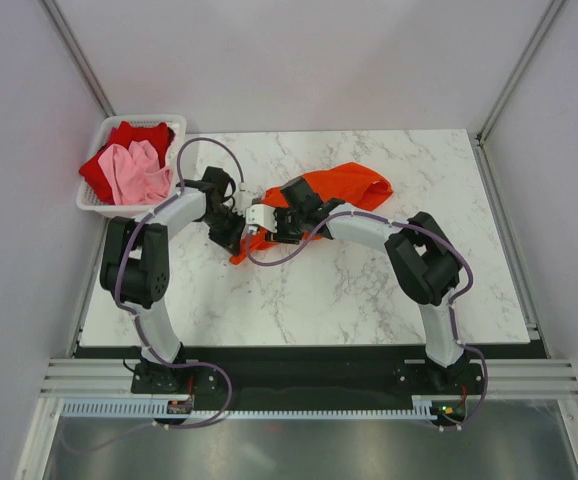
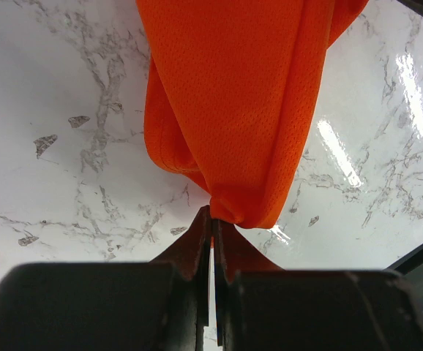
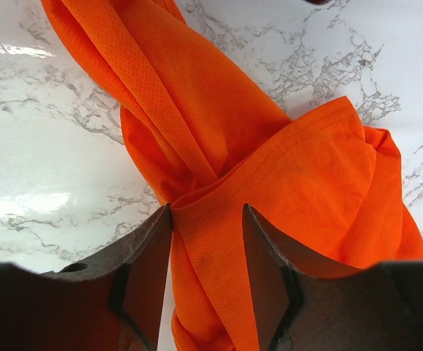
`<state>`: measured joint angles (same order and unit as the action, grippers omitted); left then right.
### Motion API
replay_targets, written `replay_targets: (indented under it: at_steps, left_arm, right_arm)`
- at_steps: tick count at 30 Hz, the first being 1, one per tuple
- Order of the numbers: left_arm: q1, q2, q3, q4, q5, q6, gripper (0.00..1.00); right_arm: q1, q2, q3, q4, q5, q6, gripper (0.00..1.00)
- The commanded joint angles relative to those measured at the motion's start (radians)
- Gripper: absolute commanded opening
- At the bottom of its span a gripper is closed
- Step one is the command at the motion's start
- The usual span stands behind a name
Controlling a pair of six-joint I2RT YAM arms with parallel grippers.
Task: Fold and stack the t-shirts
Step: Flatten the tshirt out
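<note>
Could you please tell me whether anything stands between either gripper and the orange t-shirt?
Nothing visible does. The left gripper is shut on a fold of the orange t-shirt, and the right gripper is part open around a thicker bunch of it.

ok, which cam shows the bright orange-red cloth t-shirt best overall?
Top external: most of the bright orange-red cloth t-shirt, bunched on the white marble table, arms covering part. Left wrist: only a fold pinched in the left gripper. Right wrist: a bunch between the open jaws of the right gripper.

The orange-red t-shirt is cut off above the left jaws, its pinched fold hidden between them.
</note>
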<state>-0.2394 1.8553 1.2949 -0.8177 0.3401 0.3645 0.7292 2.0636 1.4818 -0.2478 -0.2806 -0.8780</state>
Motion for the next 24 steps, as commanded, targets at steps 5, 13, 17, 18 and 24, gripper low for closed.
replay_targets:
  at_steps: [5, 13, 17, 18, 24]
  left_arm:
    - [0.005, 0.012, 0.032, -0.005, 0.027, -0.026, 0.02]
    - [0.005, 0.021, 0.044, -0.005, 0.03, -0.024, 0.02]
    - [0.006, 0.021, 0.043, -0.006, 0.034, -0.027, 0.02]
    - [0.005, 0.022, 0.043, -0.006, 0.034, -0.026, 0.02]
    - [0.005, 0.024, 0.046, -0.006, 0.034, -0.029, 0.02]
  right_arm:
    - [0.003, -0.017, 0.041, 0.007, -0.04, 0.019, 0.52]
    - [0.001, -0.034, 0.043, 0.002, -0.055, 0.02, 0.54]
    - [0.003, -0.053, 0.044, 0.002, -0.074, 0.036, 0.55]
    - [0.001, -0.053, 0.048, 0.001, -0.069, 0.034, 0.56]
    - [0.001, -0.033, 0.044, 0.002, -0.034, 0.005, 0.55]
